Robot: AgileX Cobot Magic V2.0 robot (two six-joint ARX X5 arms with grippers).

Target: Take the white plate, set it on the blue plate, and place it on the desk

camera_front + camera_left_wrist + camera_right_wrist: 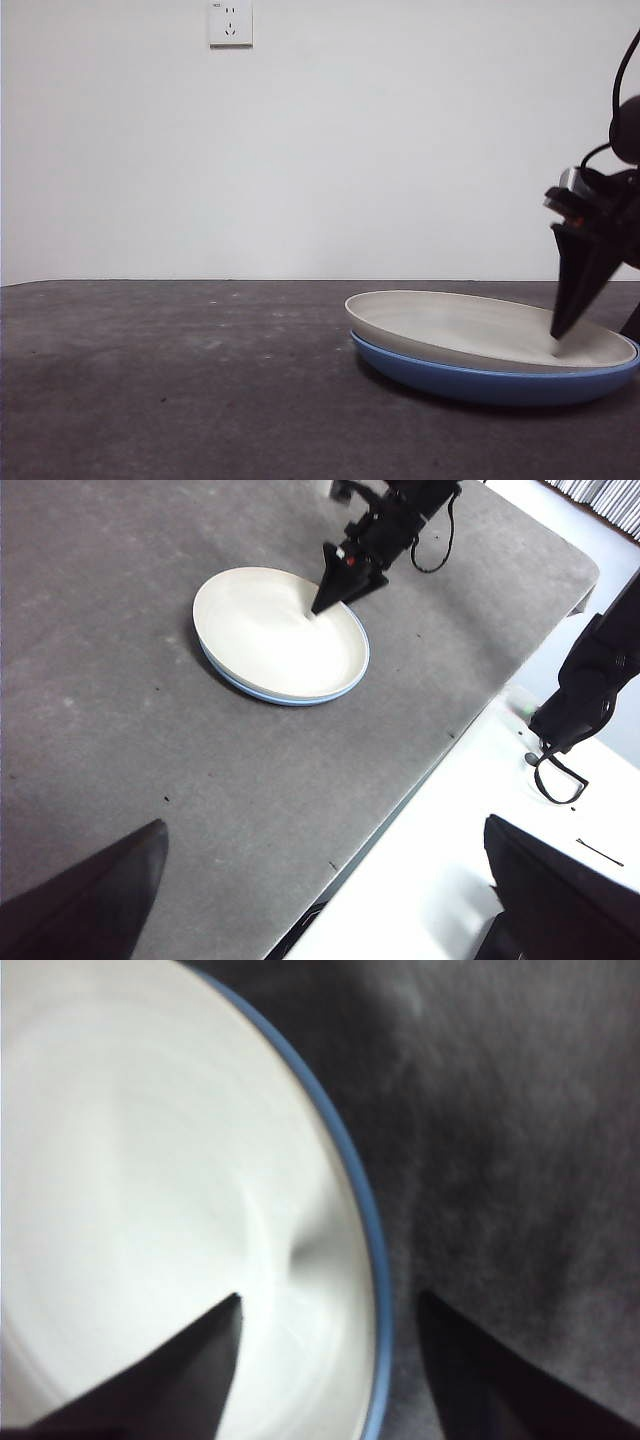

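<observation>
Table (180, 380): a broad, dark grey-brown matte surface with a faint speckle; it carries both plates, and a plain white wall rises behind it.
Wall socket (230, 23): a white outlet high on that wall, well apart from everything on the table.
Blue plate (480, 380): wide, shallow and glossy, resting flat on the table at the right of the front view; only its rim shows, as a thin blue band beneath the other plate.
White plate (470, 322): cream and matte, about as wide as the blue plate, lying inside it and tilted a little, its left edge riding higher than its right.
Right gripper (558, 340): black, coming in from the right edge of the front view and pointing down at the plates' right rim; its fingers (180, 1370) stand apart and straddle the rim, one over the white plate's inside, the other over the table just outside the blue edge, closing but holding nothing.
Left gripper (330, 900): well apart from the plates, above the table's near edge; its fingers are spread wide and hold nothing.
</observation>
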